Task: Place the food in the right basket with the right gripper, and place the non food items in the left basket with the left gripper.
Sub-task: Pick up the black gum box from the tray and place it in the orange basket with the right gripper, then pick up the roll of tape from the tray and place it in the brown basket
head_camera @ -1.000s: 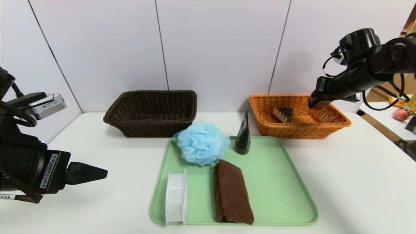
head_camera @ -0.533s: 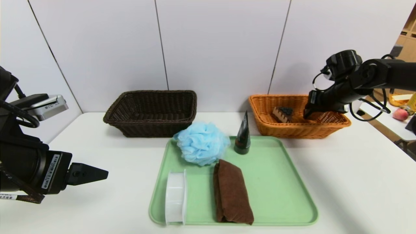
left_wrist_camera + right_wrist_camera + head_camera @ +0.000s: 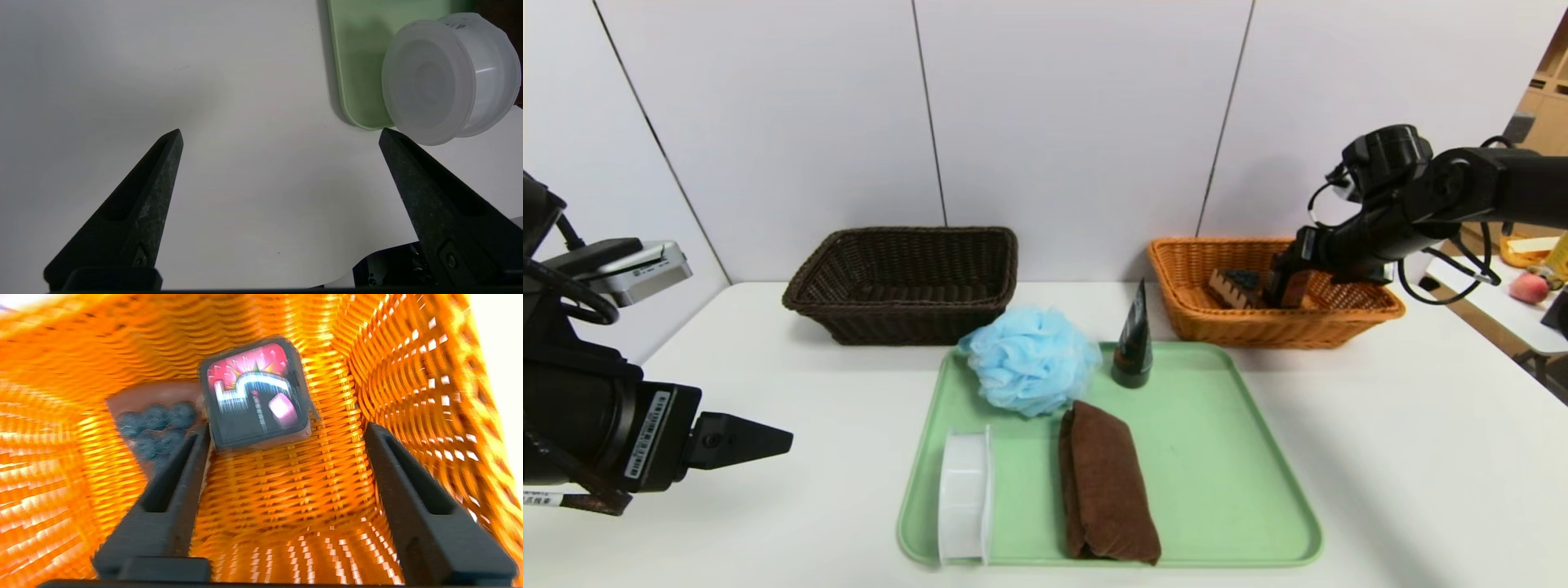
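Note:
The orange-tan basket (image 3: 1339, 314) at the back right holds the cake wedge (image 3: 1232, 286) and the black carton with the red-white label (image 3: 255, 394). My right gripper (image 3: 1282, 290) is down inside this basket, open and empty. The carton lies on the basket floor (image 3: 286, 490) just beyond its tips, next to the cake (image 3: 155, 420). My left gripper (image 3: 768, 439) is open and empty over the table at the left, near the white tub (image 3: 445, 77). The blue puff (image 3: 1029, 359), black tube (image 3: 1134, 339), brown towel (image 3: 1104, 482) and tub (image 3: 964, 494) are on the green tray (image 3: 1217, 457). The dark brown basket (image 3: 907, 282) is empty.
Both baskets stand against the white wall at the back. A side table with fruit (image 3: 1529, 287) is at the far right. The tray's corner (image 3: 355, 61) lies close to my left gripper.
My right gripper came down from above the orange basket into it and shifted toward the cake. The carton now lies free of its jaws. The left arm barely moved.

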Tool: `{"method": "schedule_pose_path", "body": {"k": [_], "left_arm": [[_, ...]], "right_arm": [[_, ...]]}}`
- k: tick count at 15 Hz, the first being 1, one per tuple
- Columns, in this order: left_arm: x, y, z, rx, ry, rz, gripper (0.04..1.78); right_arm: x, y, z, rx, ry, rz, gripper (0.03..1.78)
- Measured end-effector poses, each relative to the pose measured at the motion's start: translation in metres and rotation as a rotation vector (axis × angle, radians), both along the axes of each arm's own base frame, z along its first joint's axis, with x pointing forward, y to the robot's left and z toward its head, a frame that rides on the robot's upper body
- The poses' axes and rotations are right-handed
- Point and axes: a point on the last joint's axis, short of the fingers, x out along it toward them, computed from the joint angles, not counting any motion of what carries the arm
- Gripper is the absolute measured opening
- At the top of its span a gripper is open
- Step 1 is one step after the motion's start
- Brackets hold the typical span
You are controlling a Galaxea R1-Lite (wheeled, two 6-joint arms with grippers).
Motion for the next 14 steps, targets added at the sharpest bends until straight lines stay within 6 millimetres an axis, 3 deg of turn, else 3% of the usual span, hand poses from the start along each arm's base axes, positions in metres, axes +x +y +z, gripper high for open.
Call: {"method": "schedule_pose_path", "body": {"k": [3,6,8,10,14], "left_arm": [[-0.002,-0.001,0.014,-0.026,-0.050,-0.007,1.69],[0.000,-0.009,0.031,-0.044,-0.081,-0.040,1.69],[0.004,-0.020,0.040,-0.064,-0.064,-0.065,1.69],[0.010,-0.035,0.051,-0.098,-0.028,-0.069,1.69],[0.019,-0.085,0.054,-0.071,0.105,-0.031,1.69]], "right_arm": [[-0.022,0.006,0.036,-0.001,-0.066,0.015,1.44],[-0.068,0.019,0.080,0.010,-0.076,0.041,1.53],[-0.105,0.030,0.095,0.041,0.000,0.059,1.57],[-0.136,0.037,0.098,0.093,0.101,0.098,1.60],[-0.170,0.038,0.091,0.128,0.168,0.133,1.65]]}}
